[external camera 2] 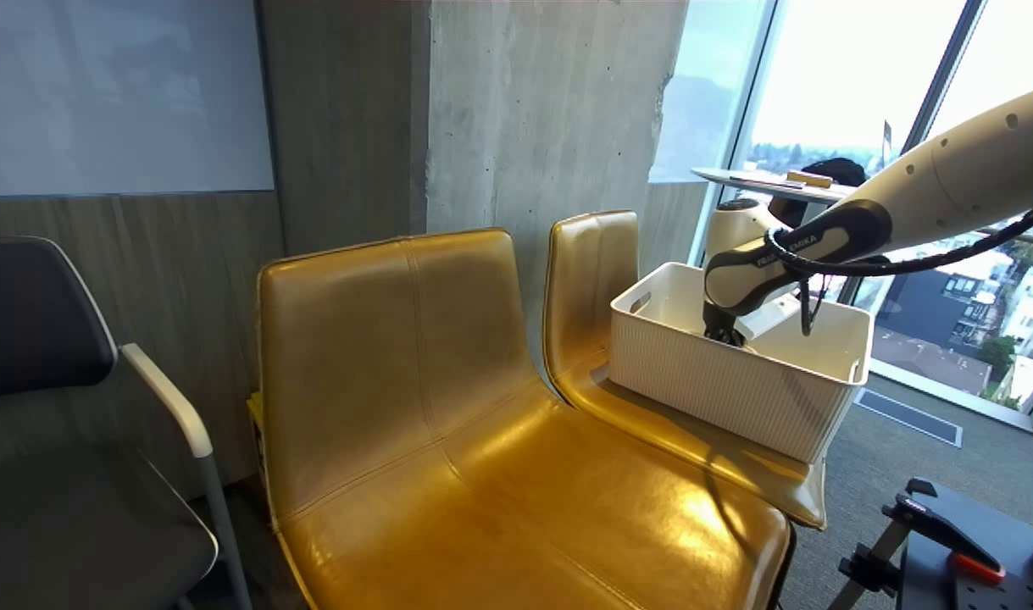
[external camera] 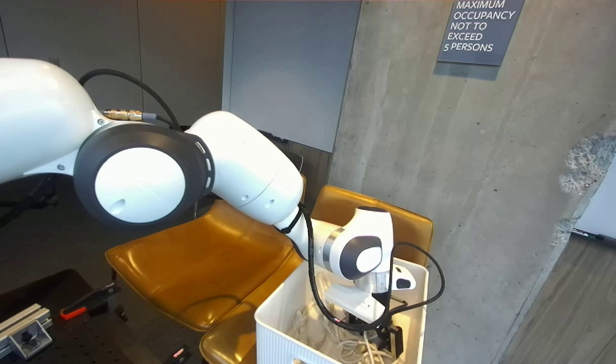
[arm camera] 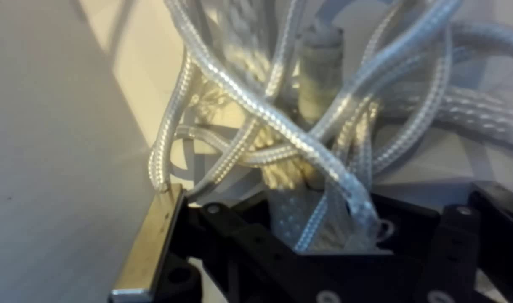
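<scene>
"Wrist view: how does the end effector (arm camera: 325, 189) stand?"
"Closing — its fingers (arm camera: 144, 248) are partly open, with pale braided cords (arm camera: 256, 105) looping through the gap between them."
"Any contact?"
"One loop runs right up to a fingertip; whether it touches, I can't tell."
"And where do the cords lie?"
"Tangled inside the white bin (external camera: 282, 338), with the arm (external camera: 252, 172) angled down into it in both exterior views. The bin sits on a tan chair (external camera 2: 594, 280) — just beside a neighbouring chair (external camera 2: 389, 356)."
</scene>
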Robot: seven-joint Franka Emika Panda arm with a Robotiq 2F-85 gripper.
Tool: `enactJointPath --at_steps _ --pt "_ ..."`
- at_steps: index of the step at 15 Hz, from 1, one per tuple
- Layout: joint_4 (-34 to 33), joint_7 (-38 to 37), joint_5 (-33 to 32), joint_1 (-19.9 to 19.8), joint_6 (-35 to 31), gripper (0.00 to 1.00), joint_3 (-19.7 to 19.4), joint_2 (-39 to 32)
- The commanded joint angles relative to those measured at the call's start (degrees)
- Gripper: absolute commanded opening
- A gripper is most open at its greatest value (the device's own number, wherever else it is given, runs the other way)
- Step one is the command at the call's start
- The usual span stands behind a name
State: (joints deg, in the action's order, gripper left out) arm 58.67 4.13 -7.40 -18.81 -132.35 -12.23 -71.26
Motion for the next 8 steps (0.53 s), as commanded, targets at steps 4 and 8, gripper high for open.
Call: enactJointPath --at_steps 4,8 --pt "-3.13 -0.07 -0.01 0.78 4.45 0.0 0.03 0.02" --pt "1.12 0.27 -0.83 2.68 3.9 0.0 -0.39 5.19"
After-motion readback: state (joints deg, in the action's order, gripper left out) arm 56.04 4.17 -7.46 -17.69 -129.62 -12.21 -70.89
